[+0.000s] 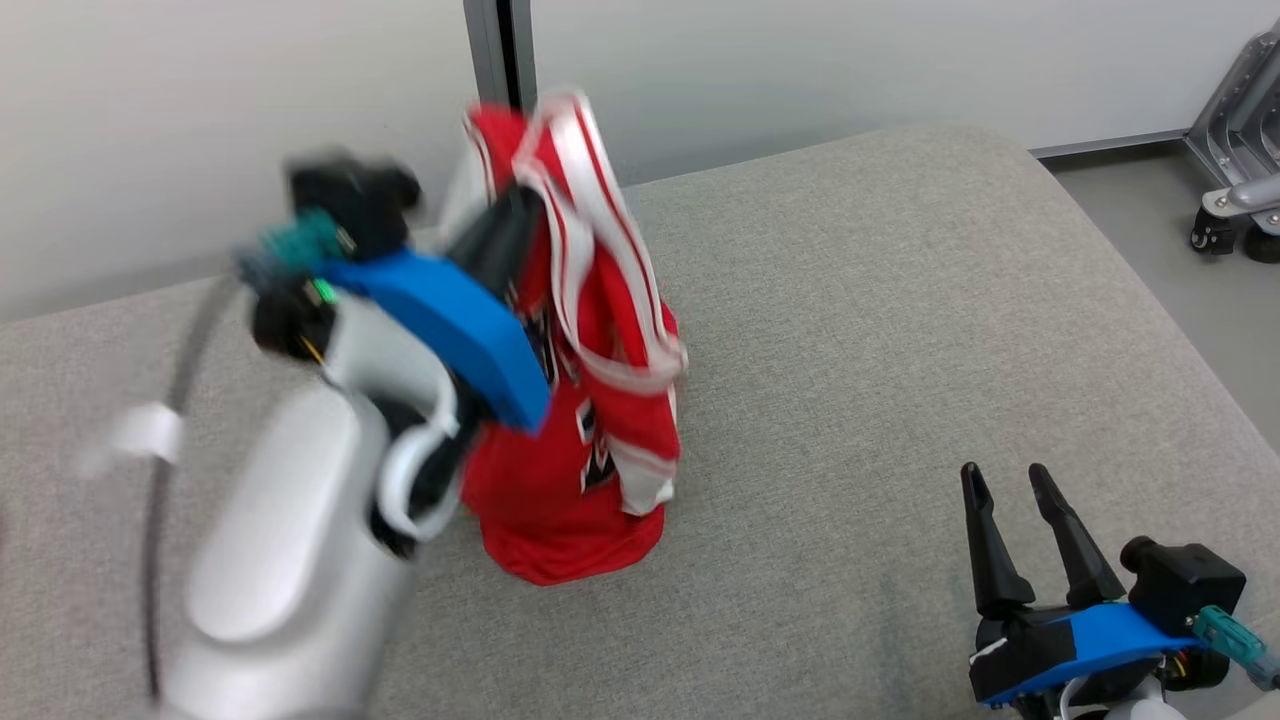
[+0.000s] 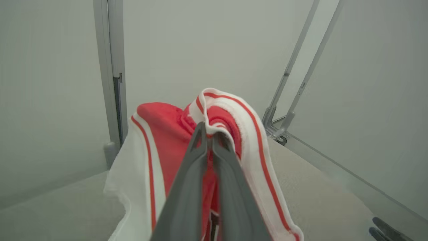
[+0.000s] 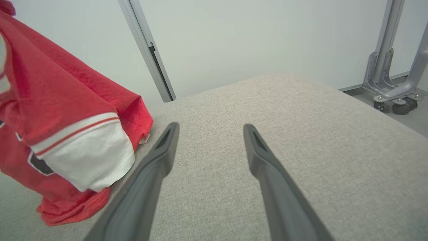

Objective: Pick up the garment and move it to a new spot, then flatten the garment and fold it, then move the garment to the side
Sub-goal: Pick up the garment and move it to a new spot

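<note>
The garment (image 1: 600,400) is a red jersey with white, red-striped trim. It hangs in a tall bunch, and its lower hem rests on the grey cushion (image 1: 900,350). My left gripper (image 1: 515,215) is raised at the garment's top and is shut on a fold of its trim (image 2: 230,110). In the left wrist view the two fingers (image 2: 187,187) pinch together with red cloth (image 2: 160,127) draped around them. My right gripper (image 1: 1010,485) is low at the right, open and holding nothing. In the right wrist view the garment (image 3: 57,110) hangs to the left of its spread fingers (image 3: 160,157).
The grey cushion (image 3: 284,110) spreads wide to the right of the garment. A pale wall with a metal post (image 1: 500,50) stands behind it. A metal frame on castors (image 1: 1235,200) stands on the floor at the far right.
</note>
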Tool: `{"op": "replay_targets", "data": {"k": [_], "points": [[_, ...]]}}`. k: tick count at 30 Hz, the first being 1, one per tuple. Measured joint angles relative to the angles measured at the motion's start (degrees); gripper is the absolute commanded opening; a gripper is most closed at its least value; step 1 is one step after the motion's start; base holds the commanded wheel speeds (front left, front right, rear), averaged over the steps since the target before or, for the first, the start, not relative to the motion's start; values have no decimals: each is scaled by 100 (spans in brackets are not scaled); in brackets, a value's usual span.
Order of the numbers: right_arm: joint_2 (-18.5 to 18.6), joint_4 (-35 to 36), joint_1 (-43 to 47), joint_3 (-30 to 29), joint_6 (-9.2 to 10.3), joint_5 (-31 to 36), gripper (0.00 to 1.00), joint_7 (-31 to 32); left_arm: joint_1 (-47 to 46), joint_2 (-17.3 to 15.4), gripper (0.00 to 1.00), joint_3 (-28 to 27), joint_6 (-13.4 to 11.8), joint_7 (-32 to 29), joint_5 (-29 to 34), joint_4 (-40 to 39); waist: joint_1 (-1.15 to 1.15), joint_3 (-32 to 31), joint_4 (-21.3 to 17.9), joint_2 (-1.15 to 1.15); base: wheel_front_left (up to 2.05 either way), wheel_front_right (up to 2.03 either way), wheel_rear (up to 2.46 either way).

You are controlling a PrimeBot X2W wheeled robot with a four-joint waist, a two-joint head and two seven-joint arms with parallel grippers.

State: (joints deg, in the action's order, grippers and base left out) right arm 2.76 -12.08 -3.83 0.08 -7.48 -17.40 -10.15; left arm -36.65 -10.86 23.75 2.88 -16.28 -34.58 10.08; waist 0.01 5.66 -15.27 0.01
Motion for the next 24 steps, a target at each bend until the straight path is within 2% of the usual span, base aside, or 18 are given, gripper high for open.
{"op": "replay_targets", "data": {"k": [6,7,8,12,17,20,24], "points": [[2,-21,8,42,0,14,100,48,861,513,0,460,-14,726,90,1210,0,14,97,0,0,0,0],[1,-15,5,46,0,20,100,54,933,546,42,531,1,843,121,1385,0,11,123,0,0,0,0],[0,-13,-1,47,0,26,100,58,978,557,100,608,37,944,146,1536,0,7,151,0,0,0,0],[1,7,3,9,0,86,100,109,1134,668,100,650,76,1454,81,1864,0,-38,307,0,0,0,0],[-3,64,75,44,0,113,100,209,1380,664,100,572,151,2172,53,1847,0,-141,507,0,0,0,0],[-2,127,129,-14,0,142,100,255,1680,563,100,407,132,2668,26,1592,-1,-221,635,-1,0,0,0],[0,200,234,-107,0,181,100,312,2202,302,100,181,-23,2992,86,1146,-1,-306,809,0,0,0,0]]}}
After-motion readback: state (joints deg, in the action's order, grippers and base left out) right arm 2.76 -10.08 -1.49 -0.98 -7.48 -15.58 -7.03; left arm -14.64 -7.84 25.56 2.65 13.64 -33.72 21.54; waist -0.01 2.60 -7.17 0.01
